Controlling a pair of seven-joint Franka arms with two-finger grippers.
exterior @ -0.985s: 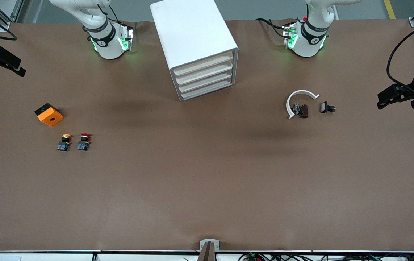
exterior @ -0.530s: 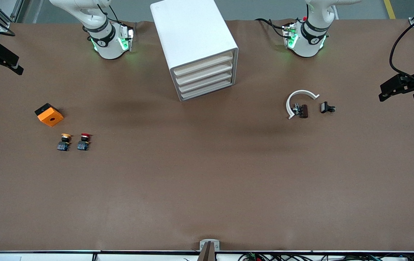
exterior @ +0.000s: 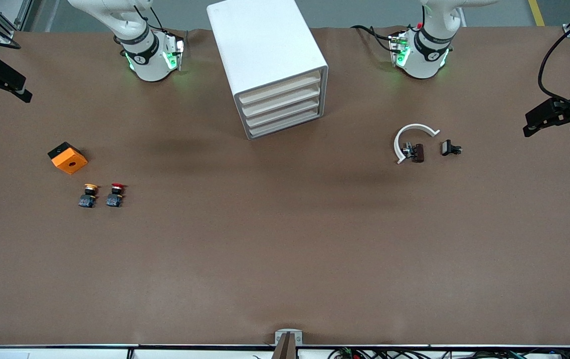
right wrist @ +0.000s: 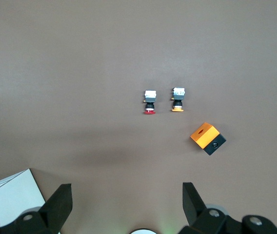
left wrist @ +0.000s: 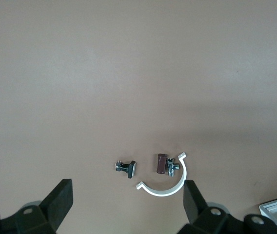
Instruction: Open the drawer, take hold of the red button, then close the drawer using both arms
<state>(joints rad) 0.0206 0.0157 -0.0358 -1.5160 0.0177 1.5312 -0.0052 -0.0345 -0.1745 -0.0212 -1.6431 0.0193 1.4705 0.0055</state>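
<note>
1. Toward the middle of the desk point(exterior: 285, 259), between the two arm bases, stands the white cabinet point(exterior: 265, 55) with its four cream drawer fronts facing the front camera and turned a little toward the left arm's end. All four drawers point(exterior: 281, 108) look pushed fully in, so the opening step appears not yet done.

2. Up at the right arm's edge of the desk hangs the right pincer point(exterior: 3, 82), its fingers point(right wrist: 58, 207) spread wide and holding nothing. The left pincer point(exterior: 551, 115) hangs over the left arm's edge, its fingers point(left wrist: 60, 204) equally wide and empty.

3. Toward the right arm's end lies the button point(exterior: 115, 194) with the red cap, just beside the yellow-capped button point(exterior: 88, 195); both lie on their sides, long axes running toward and away from the front camera, caps pointing away from it. The orange cube point(exterior: 68, 157) sits near them, farther from the front camera.

4. The right arm is clearly the nearer one to the red button, so I judge the grab to be its job. The drawer fronts lean toward the left arm, which looks better placed for the pull.

5. Near the left arm lie a white curved clip point(exterior: 411, 137), a small brown part point(exterior: 417, 152) and a black part point(exterior: 449, 147), all off-task.
</note>
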